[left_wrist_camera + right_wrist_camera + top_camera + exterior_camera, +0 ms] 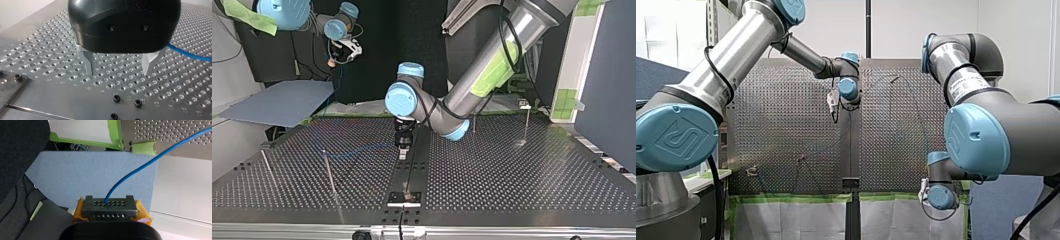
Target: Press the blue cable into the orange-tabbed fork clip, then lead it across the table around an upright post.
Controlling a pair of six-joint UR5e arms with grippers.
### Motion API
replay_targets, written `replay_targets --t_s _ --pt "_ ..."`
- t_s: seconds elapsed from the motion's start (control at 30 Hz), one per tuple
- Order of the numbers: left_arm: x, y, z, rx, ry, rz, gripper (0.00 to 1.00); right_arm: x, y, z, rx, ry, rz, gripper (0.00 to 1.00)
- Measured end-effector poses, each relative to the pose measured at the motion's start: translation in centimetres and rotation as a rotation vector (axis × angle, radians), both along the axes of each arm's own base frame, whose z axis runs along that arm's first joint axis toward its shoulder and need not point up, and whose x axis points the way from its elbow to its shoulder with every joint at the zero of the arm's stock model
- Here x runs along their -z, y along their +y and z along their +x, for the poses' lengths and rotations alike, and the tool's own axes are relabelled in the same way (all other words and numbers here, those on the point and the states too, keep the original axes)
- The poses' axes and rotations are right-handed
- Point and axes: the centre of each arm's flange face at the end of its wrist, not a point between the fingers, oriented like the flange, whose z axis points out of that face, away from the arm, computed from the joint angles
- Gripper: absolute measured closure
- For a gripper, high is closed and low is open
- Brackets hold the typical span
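My left gripper [118,73] is holding its two metal fingers [88,62] wide apart with nothing between them. The tips are pointing straight down and hanging just over the perforated counter [50,50]; I cannot tell whether they are touching it. The blue cable [186,53] is coming out from behind the black body beside one finger. It is lying low over the holes and running away to the side, not between the fingers.

My right gripper [110,214] is clamping its yellow pads [143,213] on a dark holed block [110,206]. The cable [140,167] is leaving the block's face ahead of the fingers. From there it is bowing up and sideways towards the counter's edge, above a grey-blue board [75,177].

In the top view my left gripper [403,146] is standing upright over the counter's [512,170] dark middle strip. The cable [362,149] is stretching across the counter from just beside it towards the view's left. Its long axis is lying crosswise, and it is passing near a thin upright post [330,175]. My right gripper [343,50] is hanging off the counter at the view's upper left.
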Motion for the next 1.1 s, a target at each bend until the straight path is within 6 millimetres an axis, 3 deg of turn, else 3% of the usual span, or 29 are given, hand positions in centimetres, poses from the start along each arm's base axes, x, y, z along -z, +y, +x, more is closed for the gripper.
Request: replay_targets --t_s 0.37,0.8,0.93,1.1 --pt "0.0 0.3 0.2 -0.014 0.001 0.002 0.07 -0.4 -1.0 0.0 -0.008 -0.002 -0.094 1.0" --pt "0.1 0.7 0.2 -0.041 0.01 0.01 0.07 -0.6 1.1 -0.7 0.023 0.0 -0.147 1.0" --pt "0.1 0.7 0.2 -0.041 0.01 0.01 0.07 -0.6 -0.1 -0.7 0.021 -0.026 -0.191 1.0" --pt "0.1 0.8 0.2 -0.039 0.01 0.009 0.07 0.7 -1.9 -1.6 0.016 -0.044 -0.187 1.0"
